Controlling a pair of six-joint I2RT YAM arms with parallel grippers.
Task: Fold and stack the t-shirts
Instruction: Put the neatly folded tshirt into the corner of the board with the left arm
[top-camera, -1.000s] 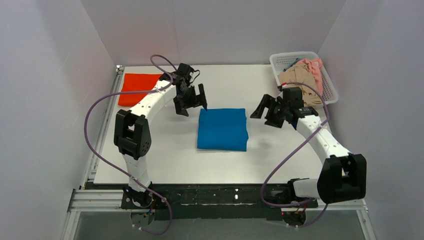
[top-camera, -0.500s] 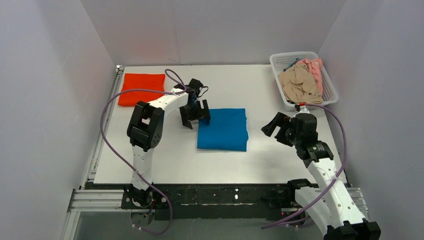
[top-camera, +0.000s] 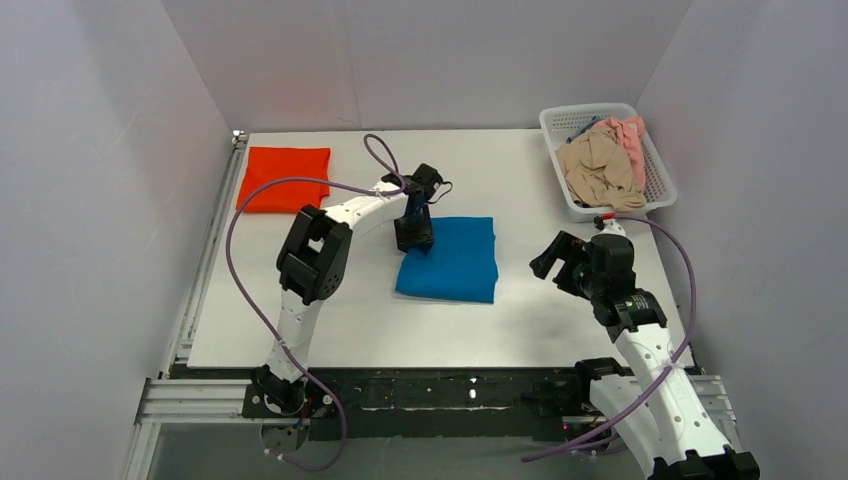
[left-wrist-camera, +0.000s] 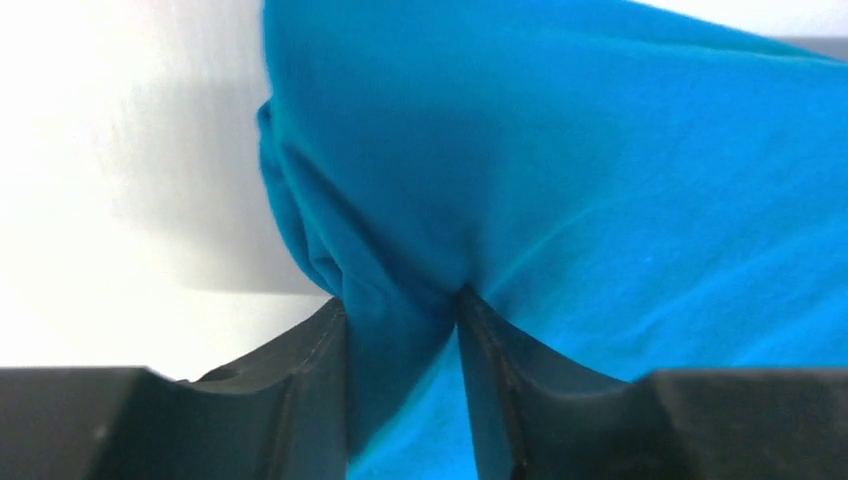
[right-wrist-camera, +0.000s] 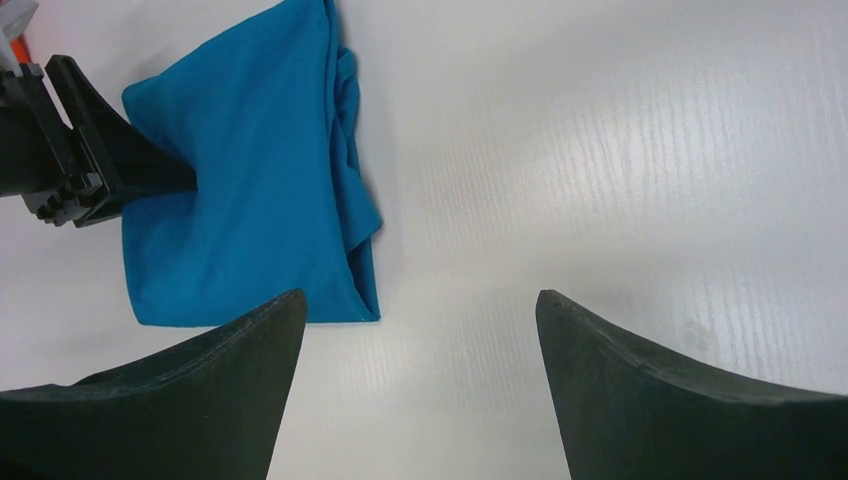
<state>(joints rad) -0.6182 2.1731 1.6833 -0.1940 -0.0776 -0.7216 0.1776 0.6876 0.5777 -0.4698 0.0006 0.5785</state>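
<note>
Pinching the blue t-shirt (top-camera: 455, 262) at its left edge with your left gripper (left-wrist-camera: 400, 310).

Your left fingers (left-wrist-camera: 310, 390) are closed on a bunched fold of blue cloth, toward the shirt's far-left corner; the shirt lies folded in a rectangle mid-table (top-camera: 350, 300). Your right gripper (top-camera: 548, 258) hovers over bare table to the right of the shirt, apart from it, fingers spread wide and holding nothing. You have the orange-red t-shirt (top-camera: 285, 178) folded flat at the far-left corner, well apart from the blue one. A beige shirt (top-camera: 598, 168) and a pink shirt (top-camera: 628, 135) sit crumpled in the white mesh basket (top-camera: 655, 160) at far right.
</note>
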